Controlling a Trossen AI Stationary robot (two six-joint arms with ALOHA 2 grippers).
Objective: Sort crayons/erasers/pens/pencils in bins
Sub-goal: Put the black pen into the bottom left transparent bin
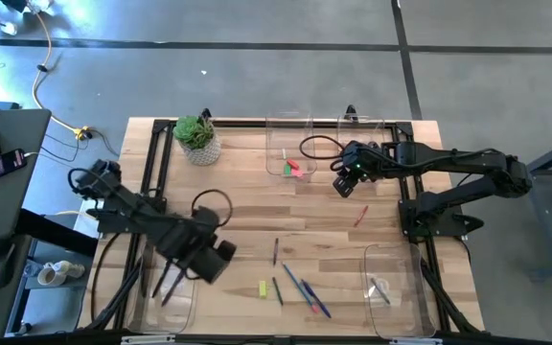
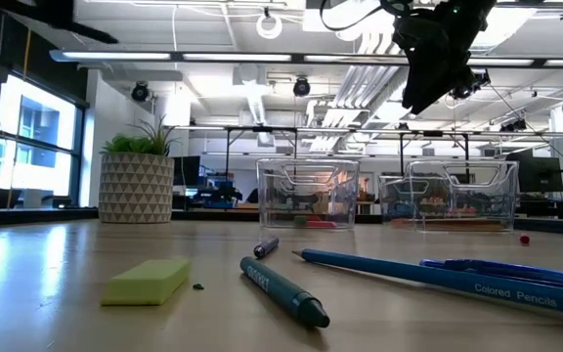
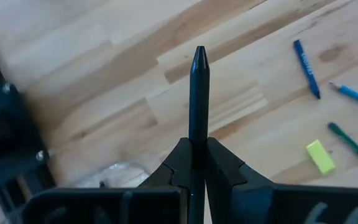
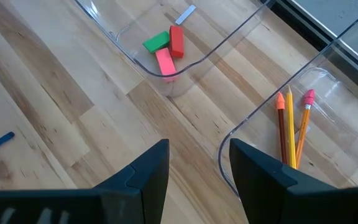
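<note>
The left gripper (image 3: 197,163) is clamped on a thin dark pen (image 3: 198,93) above the pale wooden plank table (image 1: 247,206), near its left front corner. The right gripper (image 4: 199,168) hangs open-fingered between two clear rounded plastic bins: one (image 4: 126,37) holds three stubby erasers (image 4: 165,46), green, red and pink, the other (image 4: 328,81) three long pencils, red-brown, yellow and orange. Beyond the table lies grey concrete floor (image 1: 257,67).

This is looking like a robotics lab or open workshop hall. A wooden desk (image 1: 257,192) in a black metal frame is standing on a bare grey concrete floor (image 1: 257,67) crossed by dark lines, with cables trailing over it. Beyond the desk, exposed ceiling pipes (image 2: 262,98), strip lights and rows of monitors (image 2: 541,174) on far benches are showing. A potted plant (image 2: 137,181) is sitting at the far left corner.
</note>
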